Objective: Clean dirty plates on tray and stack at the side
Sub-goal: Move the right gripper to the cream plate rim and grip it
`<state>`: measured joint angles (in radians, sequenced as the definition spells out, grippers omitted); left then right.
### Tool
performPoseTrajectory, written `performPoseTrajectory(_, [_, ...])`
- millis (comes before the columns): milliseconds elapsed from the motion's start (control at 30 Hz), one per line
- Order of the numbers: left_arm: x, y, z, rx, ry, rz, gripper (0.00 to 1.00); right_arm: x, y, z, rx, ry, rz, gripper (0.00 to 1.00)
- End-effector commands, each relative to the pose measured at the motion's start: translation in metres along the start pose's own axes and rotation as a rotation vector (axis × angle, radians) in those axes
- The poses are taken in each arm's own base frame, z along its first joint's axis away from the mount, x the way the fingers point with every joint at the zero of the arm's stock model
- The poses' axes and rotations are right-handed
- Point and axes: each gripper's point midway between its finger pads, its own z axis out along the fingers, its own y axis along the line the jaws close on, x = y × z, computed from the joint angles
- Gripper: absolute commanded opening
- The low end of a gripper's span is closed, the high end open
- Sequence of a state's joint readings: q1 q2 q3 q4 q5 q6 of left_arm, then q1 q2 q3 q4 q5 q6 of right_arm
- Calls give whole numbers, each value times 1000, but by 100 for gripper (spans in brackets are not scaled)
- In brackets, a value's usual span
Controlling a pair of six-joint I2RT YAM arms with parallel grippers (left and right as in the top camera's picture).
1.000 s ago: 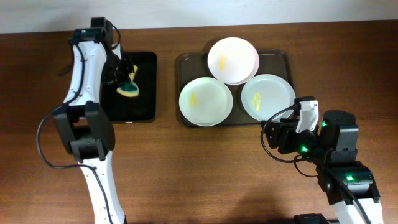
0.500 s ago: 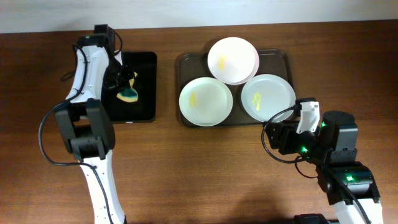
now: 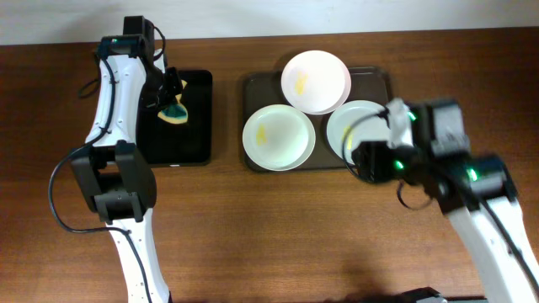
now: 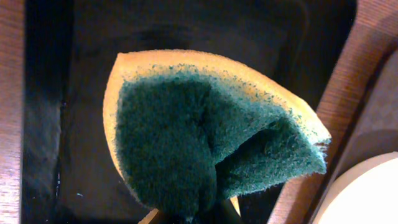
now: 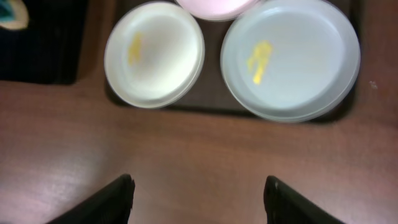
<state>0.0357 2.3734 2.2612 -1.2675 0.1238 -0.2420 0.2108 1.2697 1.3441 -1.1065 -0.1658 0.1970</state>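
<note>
Three white plates lie in the brown-grey tray (image 3: pixel 375 77): a back plate (image 3: pixel 315 81), a left plate (image 3: pixel 279 136) and a right plate (image 3: pixel 362 122), each with a yellow smear. My left gripper (image 3: pixel 171 99) is shut on a yellow-and-green sponge (image 3: pixel 175 114), held folded over the black tray (image 3: pixel 189 139); the sponge fills the left wrist view (image 4: pixel 205 149). My right gripper (image 3: pixel 364 160) is open and empty above the table at the tray's front edge. In the right wrist view it (image 5: pixel 199 199) faces the left plate (image 5: pixel 154 53) and right plate (image 5: pixel 290 59).
The black tray lies left of the brown-grey tray, with a strip of bare wood between them. The right arm covers the right plate's front-right edge in the overhead view. Bare wooden table (image 3: pixel 269 236) lies in front of both trays.
My right arm has moved up toward the tray, reaching the right plate's front edge. My left gripper has shifted the sponge slightly toward the back of the black tray.
</note>
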Motion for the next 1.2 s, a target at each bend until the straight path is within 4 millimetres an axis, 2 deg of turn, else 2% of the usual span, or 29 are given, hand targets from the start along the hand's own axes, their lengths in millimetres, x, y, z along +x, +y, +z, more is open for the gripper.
performPoseTrajectory(0, [-6, 1, -19, 16, -36, 5, 0, -25, 14, 27, 70, 127, -27, 67])
performPoseTrajectory(133, [-5, 1, -18, 16, -31, 5, 0, -34, 8, 83, 145, 395, -40, 67])
performPoseTrajectory(167, [-5, 1, -18, 15, -31, 5, 0, -42, 9, 100, 144, 412, -36, 73])
performPoseTrajectory(200, [-3, 1, -18, 14, -24, 4, 0, -50, 11, 119, 136, 423, -34, 75])
performPoseTrajectory(267, [-1, 2, -18, 12, -16, 2, 0, -66, 12, 148, 127, 386, -38, 71])
performPoseTrajectory(367, [-1, 2, -18, 11, -14, 2, 0, -89, 15, 178, 105, 292, -50, 62])
performPoseTrajectory(400, [-1, 2, -18, 11, -14, 2, 0, -93, 15, 184, 102, 275, -53, 61])
performPoseTrajectory(433, [-1, 2, -18, 11, -14, 2, 0, -97, 15, 188, 96, 259, -72, 48])
performPoseTrajectory(467, [-1, 2, -18, 11, -13, 2, 0, -98, 15, 194, 93, 258, -92, 27])
performPoseTrajectory(500, [0, 3, -18, 10, -10, 2, 0, -96, 13, 198, 93, 269, -102, 21])
performPoseTrajectory(667, [0, 3, -18, 11, -12, 2, 0, -76, 6, 216, 94, 336, -148, 30])
performPoseTrajectory(700, [-1, 2, -18, 11, -14, 2, 0, -70, 3, 223, 95, 342, -147, 45])
performPoseTrajectory(733, [-1, 2, -18, 11, -14, 2, 0, -68, 2, 227, 95, 343, -145, 50])
performPoseTrajectory(933, [-1, 2, -18, 11, -14, 2, 0, -53, -4, 253, 64, 336, -132, 50])
performPoseTrajectory(1167, [-1, 2, -18, 11, -14, 2, 0, -45, -10, 265, 64, 333, -132, 49])
